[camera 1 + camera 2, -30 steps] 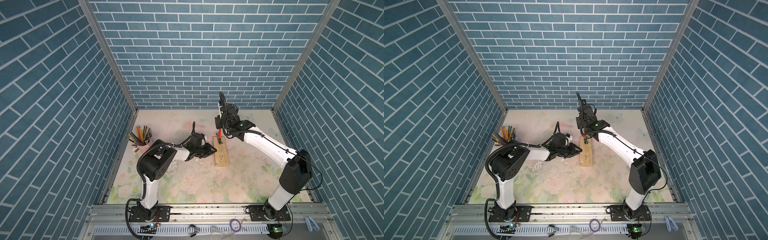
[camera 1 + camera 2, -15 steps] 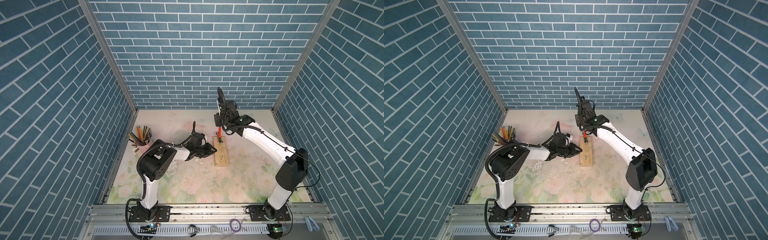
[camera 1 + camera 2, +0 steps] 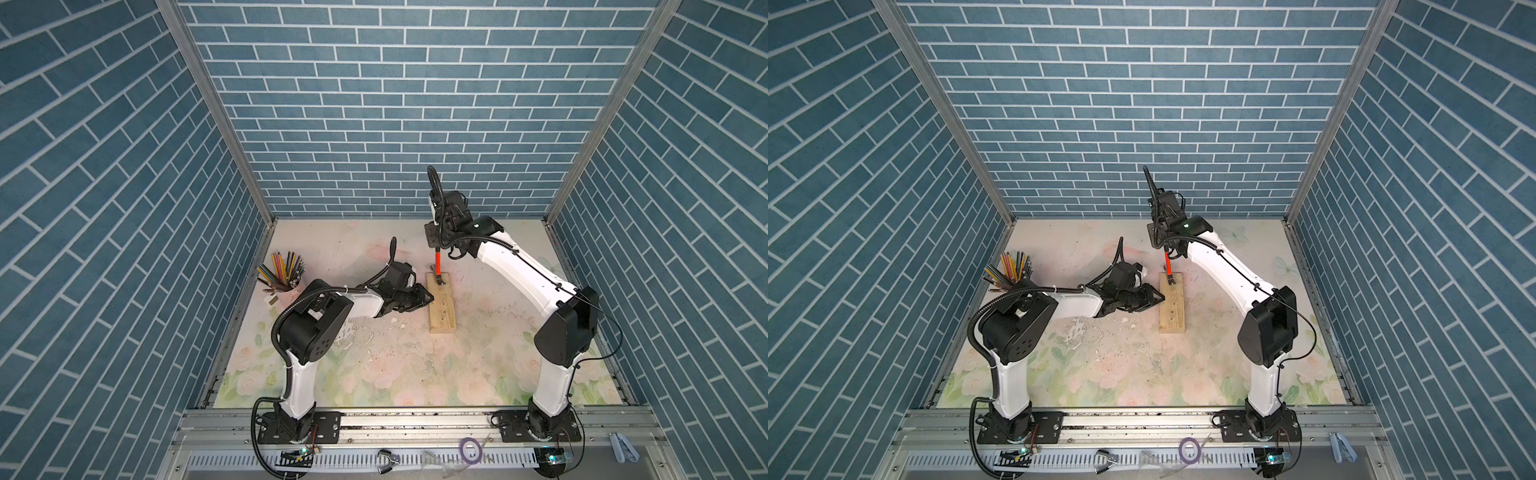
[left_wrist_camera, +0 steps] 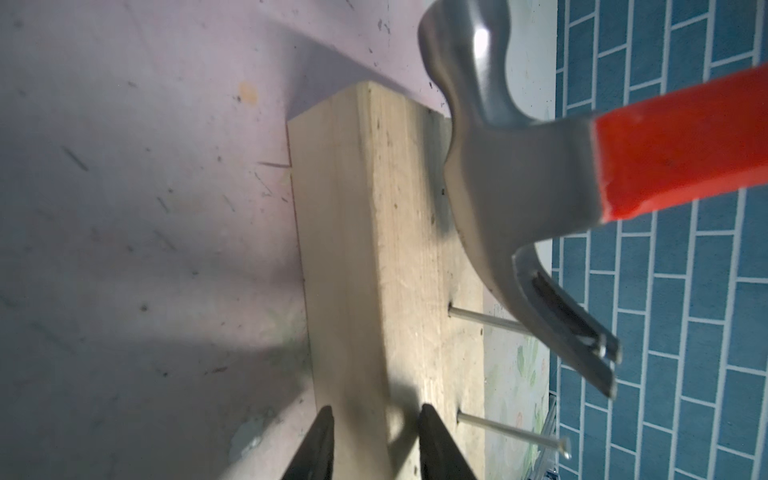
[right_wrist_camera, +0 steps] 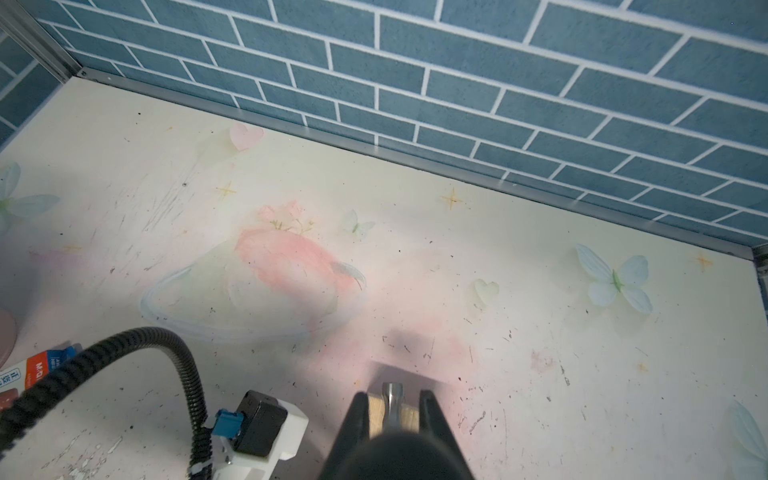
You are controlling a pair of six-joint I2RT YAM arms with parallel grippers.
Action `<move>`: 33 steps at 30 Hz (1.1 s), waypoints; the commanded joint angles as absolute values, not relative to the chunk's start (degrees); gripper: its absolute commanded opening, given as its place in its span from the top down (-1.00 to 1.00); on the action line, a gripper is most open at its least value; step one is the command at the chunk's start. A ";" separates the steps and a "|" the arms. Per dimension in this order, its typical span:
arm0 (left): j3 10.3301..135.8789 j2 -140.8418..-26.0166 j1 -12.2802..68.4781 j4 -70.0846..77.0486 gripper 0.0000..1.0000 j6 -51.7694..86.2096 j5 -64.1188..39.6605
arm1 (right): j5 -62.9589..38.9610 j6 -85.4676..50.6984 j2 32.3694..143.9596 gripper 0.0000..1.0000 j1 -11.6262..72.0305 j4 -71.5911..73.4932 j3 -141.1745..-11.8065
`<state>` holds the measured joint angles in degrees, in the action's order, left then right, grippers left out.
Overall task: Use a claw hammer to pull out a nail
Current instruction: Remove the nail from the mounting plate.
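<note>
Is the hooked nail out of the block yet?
Not out: the nail stands in the block, shank exposed, head in the claw.

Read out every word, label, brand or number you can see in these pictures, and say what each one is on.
"M&G": what looks like a brand mark on the small blue and orange box, seen in the right wrist view and partly cut off.
Chinese characters on the same box: too blurred to read.
claw hammer and wooden block: no markings visible.
Both top views: nothing legible.
</note>
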<state>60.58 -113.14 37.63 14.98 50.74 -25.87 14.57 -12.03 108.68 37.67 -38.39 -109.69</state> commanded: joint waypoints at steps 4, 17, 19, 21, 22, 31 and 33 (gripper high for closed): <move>57.84 -116.89 37.79 1.78 0.29 48.16 -16.51 | 11.98 -8.61 111.21 1.00 36.23 -46.35 -118.18; 59.07 -118.93 37.87 -3.43 0.27 45.30 -11.13 | 8.17 -7.21 115.97 1.00 34.37 -53.45 -127.72; 59.27 -119.24 37.92 -4.83 0.26 44.66 -9.76 | 8.22 -7.21 115.69 1.00 34.16 -53.64 -128.23; 59.72 -119.52 37.88 -6.03 0.26 44.14 -8.62 | 7.51 -7.20 114.86 1.00 33.88 -53.23 -128.15; 59.80 -119.61 37.89 -6.28 0.26 44.03 -8.38 | 7.07 -7.27 114.53 1.00 33.73 -53.04 -128.14; 60.99 -120.59 38.45 -6.68 0.25 43.68 -8.37 | 5.57 -7.21 111.42 1.00 32.94 -49.86 -127.98; 61.08 -120.58 38.49 -6.69 0.25 43.60 -8.38 | 5.90 -7.01 111.24 1.00 32.89 -49.33 -127.97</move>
